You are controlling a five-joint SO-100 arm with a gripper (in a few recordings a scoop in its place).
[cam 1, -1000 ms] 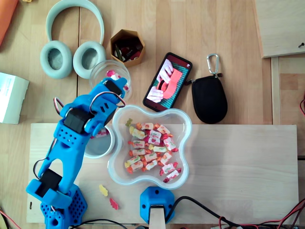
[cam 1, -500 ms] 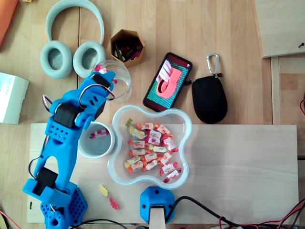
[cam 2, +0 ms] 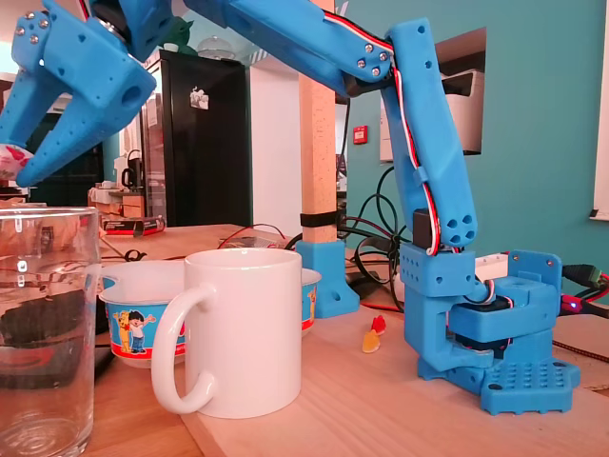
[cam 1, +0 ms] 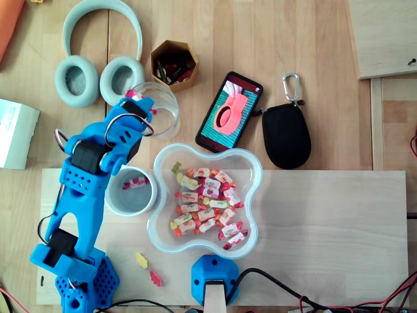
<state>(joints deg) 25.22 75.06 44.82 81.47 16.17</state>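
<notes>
Wooden table (cam 1: 293, 39), gripper (cam 1: 135, 100) pinching a wrapped candy (cam 2: 8, 160) above the glass (cam 1: 164, 115)

Setting: office-type room used as a hobby robotics bench.
- Pale wooden desk (cam 1: 313, 39), overhead view, with a board laid across its lower half.
- Personal desk items along the top: headphones (cam 1: 101, 26), phone (cam 1: 229, 112), black zip pouch (cam 1: 285, 135).
- Loose cables (cam 1: 306, 301), bottom edge.
- Blue printed arm (cam 2: 485, 324), servos and wiring exposed, left of the fixed view.
- Teal wall (cam 2: 533, 114) behind, with a small red wall box (cam 2: 361, 134).
- Tall black cabinet (cam 2: 205, 143), upper left of centre.
</notes>
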